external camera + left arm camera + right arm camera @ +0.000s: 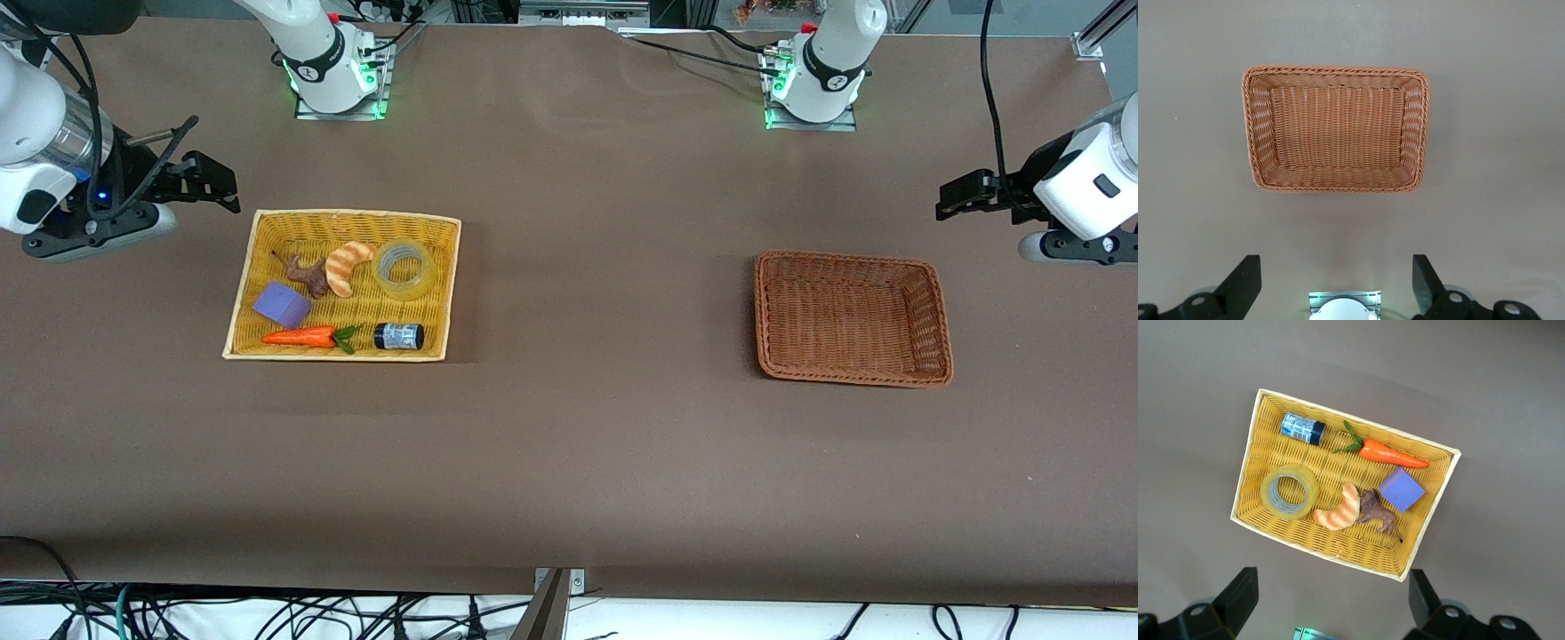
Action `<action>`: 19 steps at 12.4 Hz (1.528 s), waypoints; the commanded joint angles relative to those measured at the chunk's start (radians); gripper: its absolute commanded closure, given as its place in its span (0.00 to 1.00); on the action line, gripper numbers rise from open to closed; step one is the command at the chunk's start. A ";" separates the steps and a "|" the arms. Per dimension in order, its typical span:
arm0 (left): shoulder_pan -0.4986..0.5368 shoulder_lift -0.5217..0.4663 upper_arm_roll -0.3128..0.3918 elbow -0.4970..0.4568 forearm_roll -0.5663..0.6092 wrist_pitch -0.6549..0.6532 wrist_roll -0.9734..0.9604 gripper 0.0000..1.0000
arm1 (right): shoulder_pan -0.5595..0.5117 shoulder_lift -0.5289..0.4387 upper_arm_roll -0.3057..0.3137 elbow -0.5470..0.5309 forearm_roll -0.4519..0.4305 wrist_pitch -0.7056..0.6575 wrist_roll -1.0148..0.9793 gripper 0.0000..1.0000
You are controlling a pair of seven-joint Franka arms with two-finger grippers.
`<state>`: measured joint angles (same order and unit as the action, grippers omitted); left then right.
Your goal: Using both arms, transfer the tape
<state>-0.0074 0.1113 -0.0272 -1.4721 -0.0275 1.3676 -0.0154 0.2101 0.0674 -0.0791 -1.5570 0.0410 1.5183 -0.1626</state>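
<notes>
tape (404, 269) in yellow basket (267, 224), brown basket (851, 260), both arms waiting

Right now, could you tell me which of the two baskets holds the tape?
The yellow basket at the right arm's end holds the tape; the brown wicker basket holds nothing.

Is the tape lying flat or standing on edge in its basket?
Lying flat: the tape shows its full ring and open core from above in the yellow basket, beside the croissant.
</notes>
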 commanded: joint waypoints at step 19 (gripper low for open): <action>0.003 -0.007 0.003 -0.011 -0.023 0.013 0.018 0.00 | -0.020 0.000 0.019 0.003 -0.026 -0.038 0.000 0.00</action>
<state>-0.0074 0.1114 -0.0272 -1.4721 -0.0275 1.3696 -0.0154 0.2089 0.0706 -0.0785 -1.5586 0.0270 1.4968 -0.1626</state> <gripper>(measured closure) 0.000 0.000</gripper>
